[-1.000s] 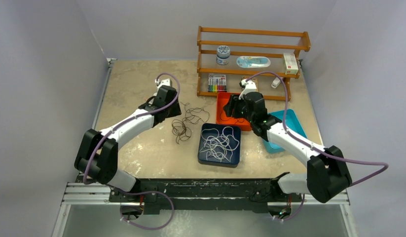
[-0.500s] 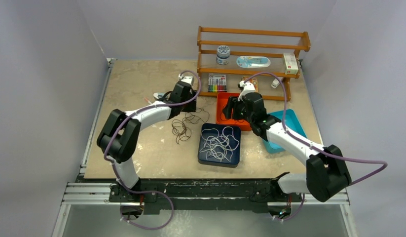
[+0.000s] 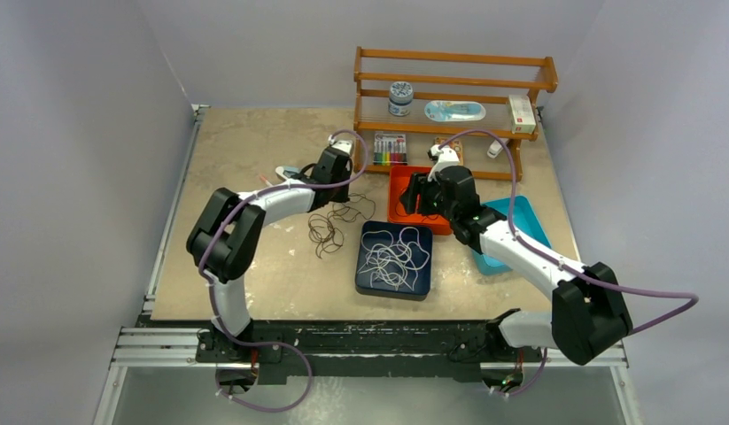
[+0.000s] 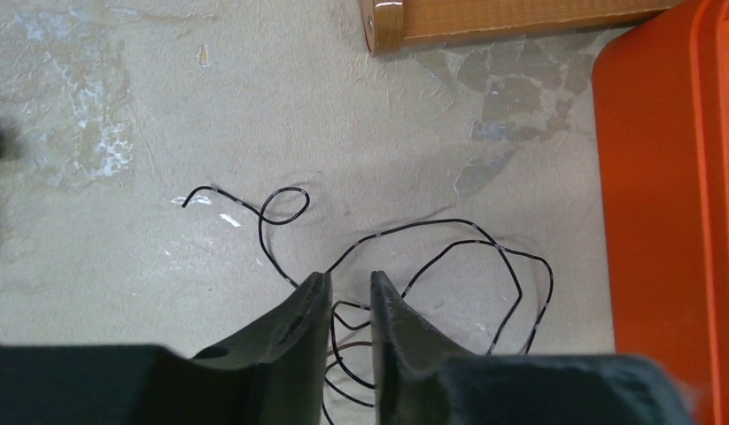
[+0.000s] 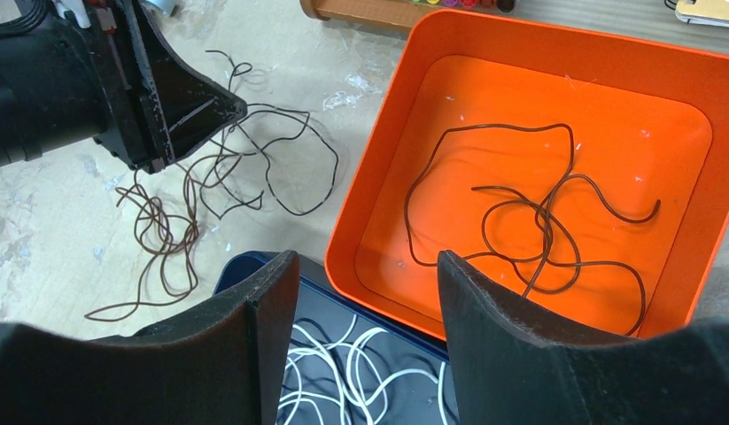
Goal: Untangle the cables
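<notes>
Top external, spotter to you: dark cables [image 3: 329, 226] lie loose on the worktop [image 3: 245, 159], a curly heap between your left arm [image 3: 272, 202] and the navy tray [image 3: 360, 266]. White cables [image 3: 391, 257] lie tangled inside that navy tray. The orange tray [image 3: 396, 190] sits just behind it, the teal tray [image 3: 529, 217] is to the right, and the wooden rack [image 3: 449, 57] stands at the far edge.

Operator: Left jaws?

Spotter: Left wrist view. Your left jaws point down at the far end of the heap, tips low over the worktop. The gap between them is narrow and the fingers do not meet. A black strand [image 4: 449, 239] loops out past the tips, and more strands show inside the gap. Whether they touch the fingers, I cannot tell. Nothing looks pinched.

Operator: Right jaws?

Spotter: Right wrist view. Your right jaws stand wide and hold nothing. They hang over the near rim of the orange tray, where it meets the navy tray. One dark brown cable [image 5: 538, 212] lies looped on the orange tray's floor, well apart from the heap on the worktop.
</notes>
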Motion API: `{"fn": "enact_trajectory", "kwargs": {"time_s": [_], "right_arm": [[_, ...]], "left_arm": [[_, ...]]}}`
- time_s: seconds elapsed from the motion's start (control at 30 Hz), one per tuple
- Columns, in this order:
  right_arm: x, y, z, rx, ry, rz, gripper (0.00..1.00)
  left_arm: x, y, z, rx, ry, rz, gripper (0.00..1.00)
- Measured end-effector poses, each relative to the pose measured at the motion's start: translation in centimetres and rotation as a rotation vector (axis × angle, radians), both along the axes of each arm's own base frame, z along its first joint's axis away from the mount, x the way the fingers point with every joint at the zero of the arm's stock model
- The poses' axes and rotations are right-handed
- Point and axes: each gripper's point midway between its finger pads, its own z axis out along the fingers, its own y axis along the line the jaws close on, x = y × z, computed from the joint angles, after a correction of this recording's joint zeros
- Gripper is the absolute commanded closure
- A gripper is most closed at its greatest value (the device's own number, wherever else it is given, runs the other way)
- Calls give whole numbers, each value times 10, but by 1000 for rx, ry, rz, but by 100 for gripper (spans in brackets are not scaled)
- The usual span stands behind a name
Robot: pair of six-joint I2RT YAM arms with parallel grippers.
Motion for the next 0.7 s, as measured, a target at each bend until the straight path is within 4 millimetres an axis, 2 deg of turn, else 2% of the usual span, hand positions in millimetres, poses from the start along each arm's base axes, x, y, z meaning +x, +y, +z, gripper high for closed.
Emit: {"fn": "enact_trajectory", "kwargs": {"time_s": [0.13,0.3,0.4,0.5,0.7], "right_arm": [[-1,0,-1,-3,4,0,38],[-1,0,-1,-3,3,1,38],[-1,0,7,7,-16,3,37],[0,0,25,28,-71,11,36],[1,1,70,84,-216,19,30]], "left_arm": [[1,-1,-4,3,8,2,100],[1,1,-3,9,5,10,100],[-1,4,7,10,-1,14,100],[-4,6,36,-10,-40,17,100],[1,10,141,-99,-235,39,100]]}}
